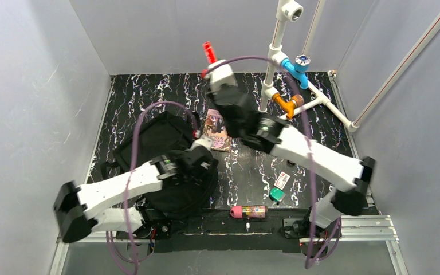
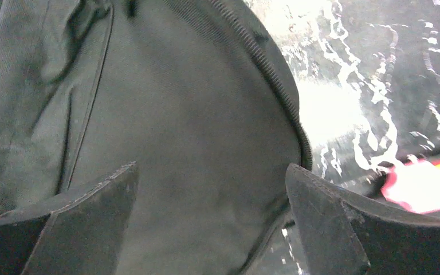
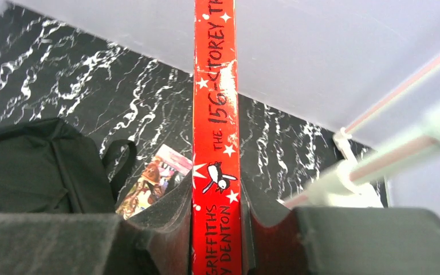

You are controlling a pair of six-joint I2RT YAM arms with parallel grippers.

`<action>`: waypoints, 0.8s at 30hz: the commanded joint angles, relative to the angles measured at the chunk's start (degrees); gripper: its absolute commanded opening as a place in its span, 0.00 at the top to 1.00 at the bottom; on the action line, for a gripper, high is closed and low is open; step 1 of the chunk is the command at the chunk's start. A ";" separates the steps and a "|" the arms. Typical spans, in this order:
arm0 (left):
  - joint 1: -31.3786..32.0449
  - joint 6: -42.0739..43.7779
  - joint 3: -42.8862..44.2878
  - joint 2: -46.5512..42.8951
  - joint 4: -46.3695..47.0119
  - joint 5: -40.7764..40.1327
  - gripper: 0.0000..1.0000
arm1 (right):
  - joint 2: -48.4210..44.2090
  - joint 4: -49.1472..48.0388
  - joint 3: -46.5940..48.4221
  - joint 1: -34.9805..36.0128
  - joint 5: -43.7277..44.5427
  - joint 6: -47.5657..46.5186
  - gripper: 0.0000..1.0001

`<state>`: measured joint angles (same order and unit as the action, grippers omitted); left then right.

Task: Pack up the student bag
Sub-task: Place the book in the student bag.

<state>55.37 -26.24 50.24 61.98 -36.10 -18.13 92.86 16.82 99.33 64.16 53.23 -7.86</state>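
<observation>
The bag (image 1: 159,134) lay at 9 o'clock on the desk (image 1: 246,166), with the left hand (image 2: 212,172) spread wide open over its fabric. The right hand (image 3: 216,197) gripped an upright red book (image 3: 215,103) by its spine, high at 12 o'clock.
</observation>
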 commanded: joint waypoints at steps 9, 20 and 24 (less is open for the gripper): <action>15.78 -9.21 8.36 23.74 -7.62 -24.81 0.02 | -16.31 1.59 -12.17 -2.11 -3.52 10.29 0.99; 21.53 -9.40 10.45 28.07 -12.90 -25.34 0.02 | -18.67 0.81 -15.37 -2.11 -2.88 10.94 0.99; 20.81 -11.55 11.60 30.96 -18.59 -30.69 0.07 | -19.34 1.43 -15.20 -2.11 -3.52 11.57 0.99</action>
<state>77.01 -35.55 60.05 90.63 -47.05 -41.28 77.03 23.05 82.63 61.91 48.45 2.83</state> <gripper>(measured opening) 0.979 0.313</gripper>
